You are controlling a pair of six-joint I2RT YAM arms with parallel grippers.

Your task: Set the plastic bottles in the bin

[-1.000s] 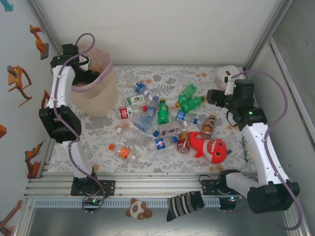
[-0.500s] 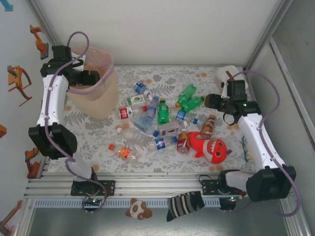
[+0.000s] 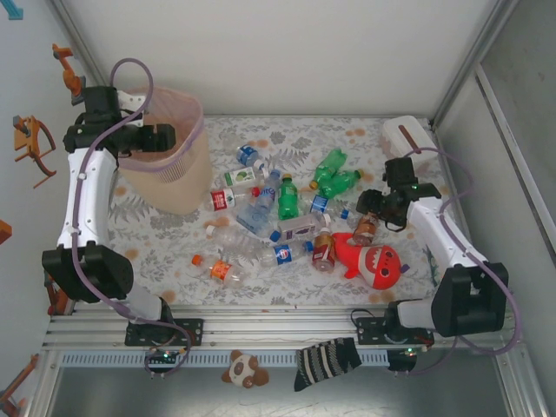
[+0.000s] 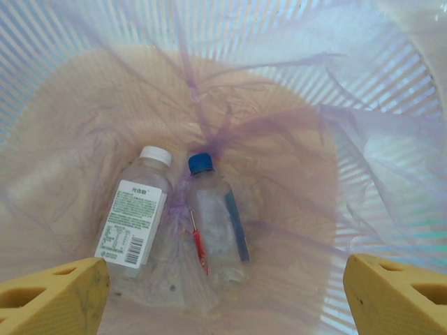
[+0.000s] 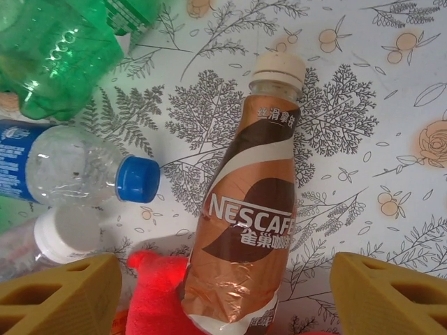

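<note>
White panel walls enclose a surface under a floral-print cloth (grey leaves, orange fruit). Orange stickers dot the left wall, and an aluminium rail crosses the bottom.

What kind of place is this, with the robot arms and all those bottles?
Probably a robot practice booth, not a home. The left arm and right arm are bolted to a metal rail, white walls box everything in, and plastic bottles litter a flowery cloth by the bin.

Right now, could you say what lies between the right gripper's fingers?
In the right wrist view, the Nescafe bottle lies between the fingers, its base by the red plush.
</note>
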